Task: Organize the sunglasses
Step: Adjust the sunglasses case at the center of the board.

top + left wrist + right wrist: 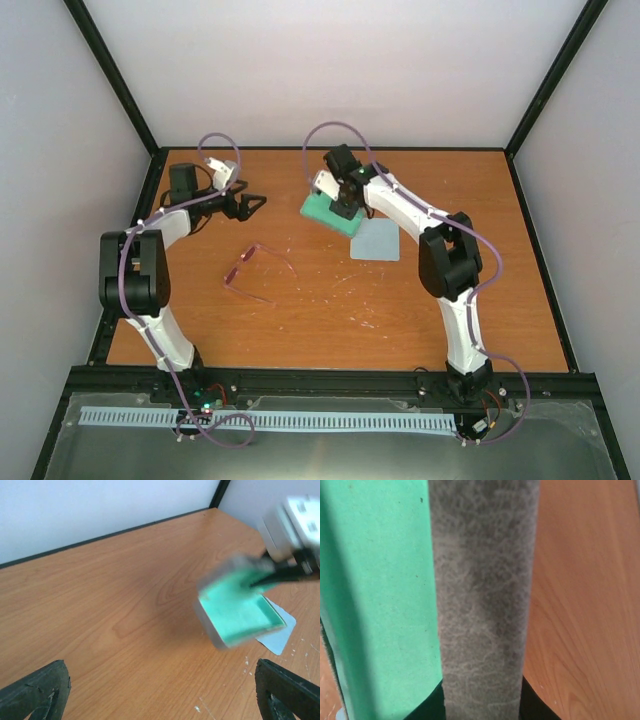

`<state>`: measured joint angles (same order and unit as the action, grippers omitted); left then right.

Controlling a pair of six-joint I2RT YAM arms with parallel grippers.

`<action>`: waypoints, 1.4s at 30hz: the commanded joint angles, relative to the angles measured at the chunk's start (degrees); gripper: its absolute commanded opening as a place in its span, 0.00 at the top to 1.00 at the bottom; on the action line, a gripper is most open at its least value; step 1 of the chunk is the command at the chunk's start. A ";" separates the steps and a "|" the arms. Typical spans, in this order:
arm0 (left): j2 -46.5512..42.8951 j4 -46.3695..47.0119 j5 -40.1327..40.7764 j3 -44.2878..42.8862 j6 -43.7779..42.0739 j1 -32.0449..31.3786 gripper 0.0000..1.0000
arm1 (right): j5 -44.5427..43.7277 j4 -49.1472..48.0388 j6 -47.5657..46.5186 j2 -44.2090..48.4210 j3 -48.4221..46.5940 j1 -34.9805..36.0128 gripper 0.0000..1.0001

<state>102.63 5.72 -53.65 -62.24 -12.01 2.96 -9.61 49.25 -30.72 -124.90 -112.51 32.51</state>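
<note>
Now the right end effector (345, 208) is pinching the case (322, 212) by its wall, holding it tilted near 12 o'clock, probably readying it for the sunglasses (256, 271), which are lying at 9 o'clock on the tabletop (330, 310). Left end effector (247, 204) is hovering wide at 10 o'clock.

We take the sunglasses (255, 270) as our mark. They lie on the table (400, 330), left of its middle. Straight behind them, well apart from them, we find the left gripper (252, 203). Behind them and to the right is the case (328, 213), and one wall of it stands between the fingers of the right gripper (345, 208). To the right of the sunglasses, not as far back as the case, lies the cloth (377, 242), with its far left corner beneath the case.
</note>
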 commanded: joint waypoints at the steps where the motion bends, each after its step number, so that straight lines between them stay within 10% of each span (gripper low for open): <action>1: -3.08 -0.47 -1.64 -3.64 2.26 2.44 0.00 | 2.84 -15.89 -23.67 7.07 10.95 2.00 0.97; 24: -5.08 -2.35 -2.15 -1.61 -0.47 9.43 0.01 | 8.54 -14.39 -33.98 -7.52 1.20 5.09 0.87; 30: -5.15 -2.35 -2.34 -1.37 -0.72 9.51 0.01 | 7.79 -15.27 -31.58 -7.82 1.32 5.26 0.61; 42: -5.21 -1.61 -2.84 -1.09 -0.70 9.47 0.01 | 6.91 -16.76 -26.61 -6.66 -0.59 5.28 0.39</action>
<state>99.13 3.16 -54.92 -63.44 -11.94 12.23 -2.37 33.89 -60.16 -132.29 -110.61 37.19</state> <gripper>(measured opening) 0.995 0.532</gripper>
